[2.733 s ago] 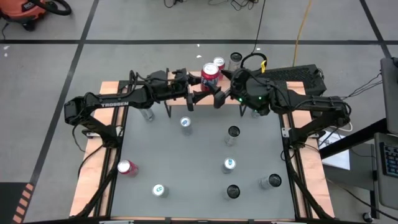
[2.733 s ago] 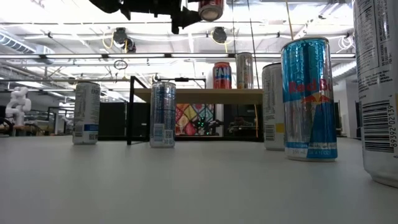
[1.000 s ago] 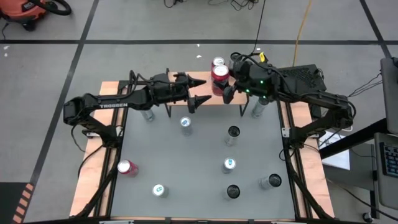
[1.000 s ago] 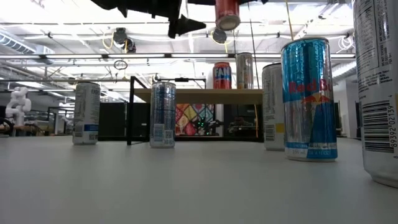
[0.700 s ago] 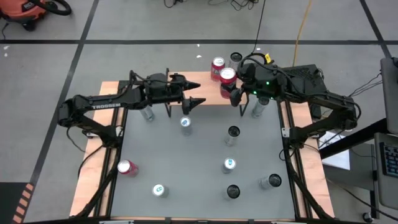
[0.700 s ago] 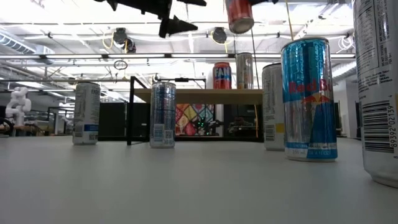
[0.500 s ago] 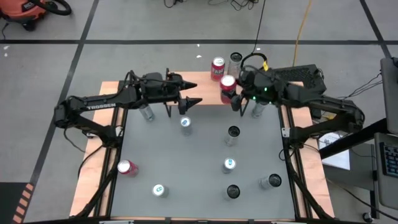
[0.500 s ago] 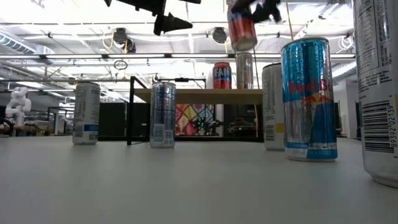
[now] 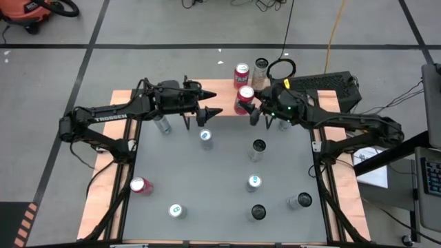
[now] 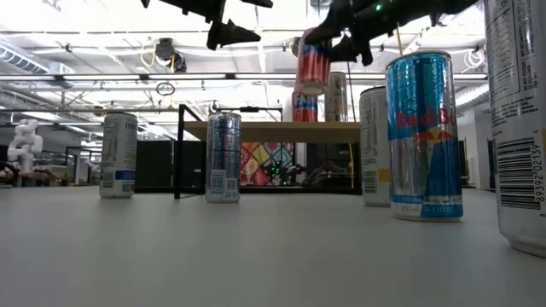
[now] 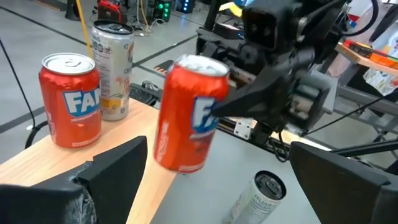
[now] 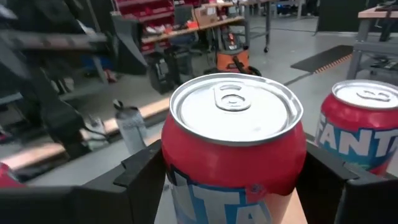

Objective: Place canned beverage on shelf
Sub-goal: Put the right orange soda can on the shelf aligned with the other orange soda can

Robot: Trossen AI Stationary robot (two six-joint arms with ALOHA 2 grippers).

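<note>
The fingers (image 12: 140,177) of the right gripper (image 9: 252,109) clasp a red Fanta can (image 9: 243,99) on both sides, holding it clear of any surface and slightly tilted, just above the near edge of the shelf (image 9: 219,89). In the low view the held can (image 10: 312,61) hangs above the shelf's wooden top (image 10: 256,128), its base not touching it. Two cans stand upright on the shelf beyond the held one: a second red Fanta can (image 9: 241,71) and, just beside that, a pale slim can (image 9: 260,67). The left gripper (image 9: 210,106) hovers over the shelf on the other side of the held can, near it but apart, its fingers (image 11: 115,171) spread wide and holding nothing. On the grey bench (image 9: 220,186) in front of the shelf stand several more cans, well apart from one another, among them a red one (image 9: 140,184) near the bench's left edge.
</note>
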